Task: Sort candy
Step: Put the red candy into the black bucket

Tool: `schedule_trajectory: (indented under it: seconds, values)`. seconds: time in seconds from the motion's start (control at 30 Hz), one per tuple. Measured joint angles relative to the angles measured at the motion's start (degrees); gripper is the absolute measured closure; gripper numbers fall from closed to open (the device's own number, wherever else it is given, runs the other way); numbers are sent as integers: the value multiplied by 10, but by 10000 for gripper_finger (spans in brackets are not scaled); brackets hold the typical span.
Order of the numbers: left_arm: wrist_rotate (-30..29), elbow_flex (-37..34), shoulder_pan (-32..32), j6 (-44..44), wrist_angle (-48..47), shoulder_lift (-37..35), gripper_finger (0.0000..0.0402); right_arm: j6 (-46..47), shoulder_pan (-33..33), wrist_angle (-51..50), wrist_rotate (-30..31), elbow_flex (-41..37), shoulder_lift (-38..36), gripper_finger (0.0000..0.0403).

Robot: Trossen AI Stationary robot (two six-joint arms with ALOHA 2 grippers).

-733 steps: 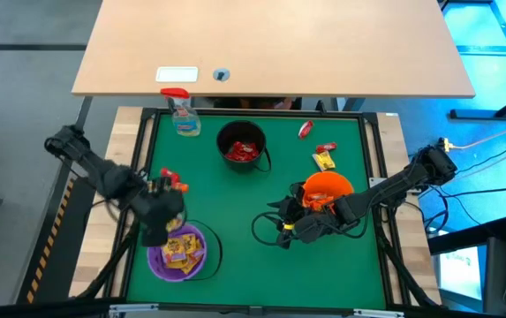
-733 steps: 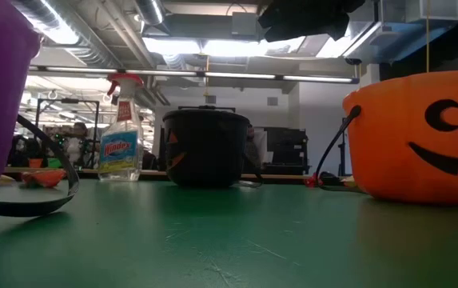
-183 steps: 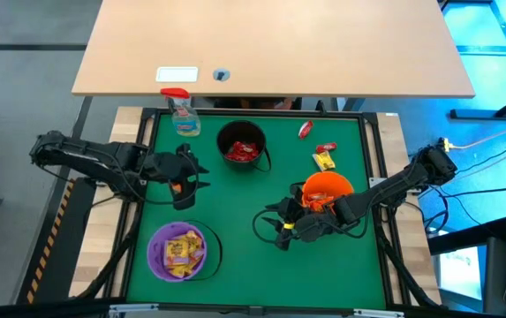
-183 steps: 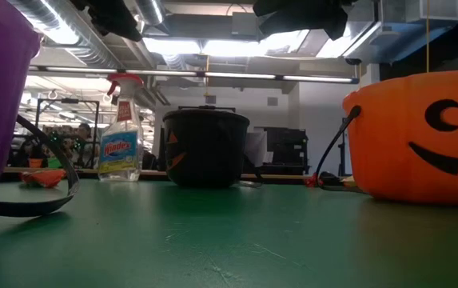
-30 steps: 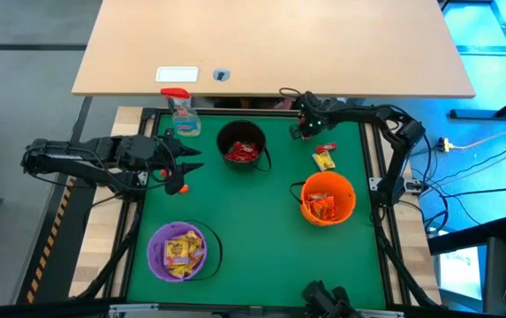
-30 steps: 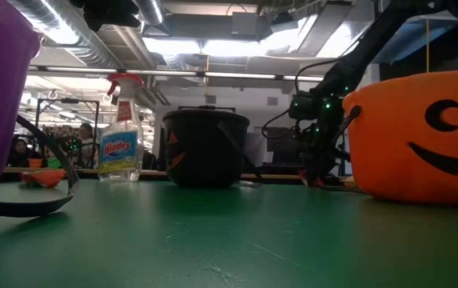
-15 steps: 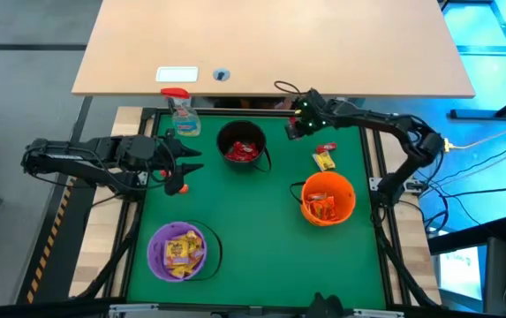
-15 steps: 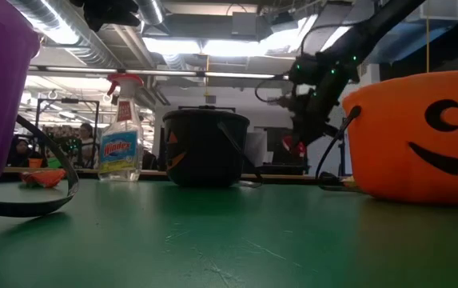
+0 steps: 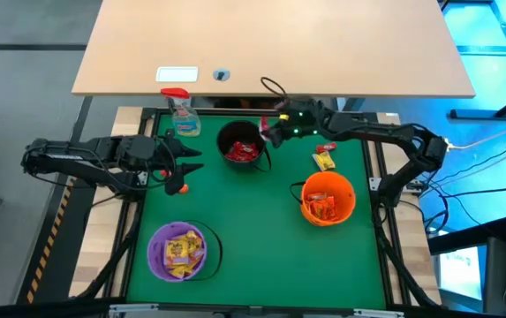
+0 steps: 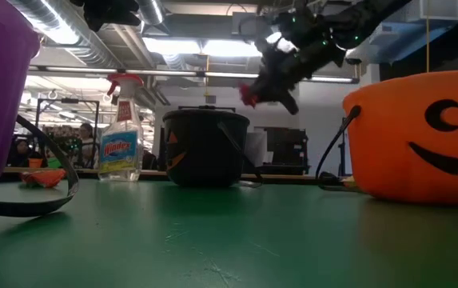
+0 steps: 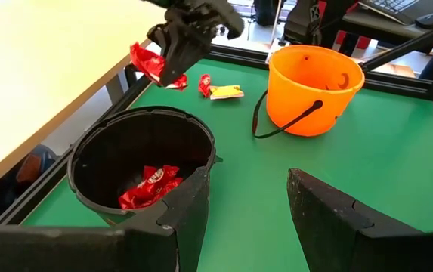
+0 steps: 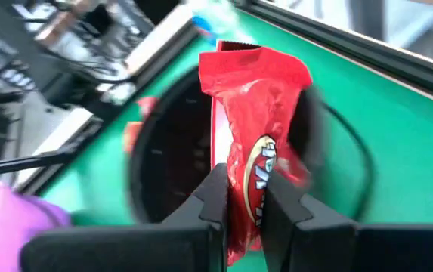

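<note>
A red candy (image 12: 258,162) is clamped between the right gripper's (image 12: 244,198) fingers, which stand close together with only the wrapper between them. In the high view that gripper (image 9: 273,132) is in the upper middle of the frame, at the right rim of the black bucket (image 9: 241,147), with the candy off the worktop. The left wrist view shows the same packet (image 11: 150,63) hanging under the dark fingers just above and beyond the bucket's far rim. In the low view the gripper (image 10: 262,90) is above and to the right of the black bucket (image 10: 205,149), with a small red spot at its tip.

More red candy (image 9: 243,152) lies inside the black bucket. To the right of it, on the green worktop (image 9: 253,221), lie two loose pieces close together: a red one (image 9: 326,147) and a yellow one (image 9: 323,160). Below them stands the orange bucket (image 9: 328,198) holding orange-red candy. At the lower left of the frame the purple bucket (image 9: 178,251) holds yellow candy.

The left gripper (image 9: 186,166) hangs at the left of the frame, left of the black bucket, its fingers (image 11: 318,208) clearly apart and holding nothing. A spray bottle (image 9: 183,113) stands at the upper left corner of the worktop. Nothing lies between the right gripper and the black bucket's mouth.
</note>
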Motion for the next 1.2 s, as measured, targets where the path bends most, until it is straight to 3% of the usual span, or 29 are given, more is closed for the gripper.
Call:
schedule_trajectory:
  seconds: [0.23, 0.57, 0.97, 1.2]
  values:
    - [-1, 0, 0, -2, 2, 0, 234, -4, 42, -2, 35, 54, 12, 359]
    - [6, 0, -2, -2, 26, 3, 234, -27, 52, -40, 46, 132, 97, 353]
    - [5, 0, -1, 0, 25, 5, 234, -67, 64, -57, 35, 143, 102, 211]
    - [8, 0, 11, 17, 24, 5, 234, -132, 64, -85, 34, 142, 52, 191]
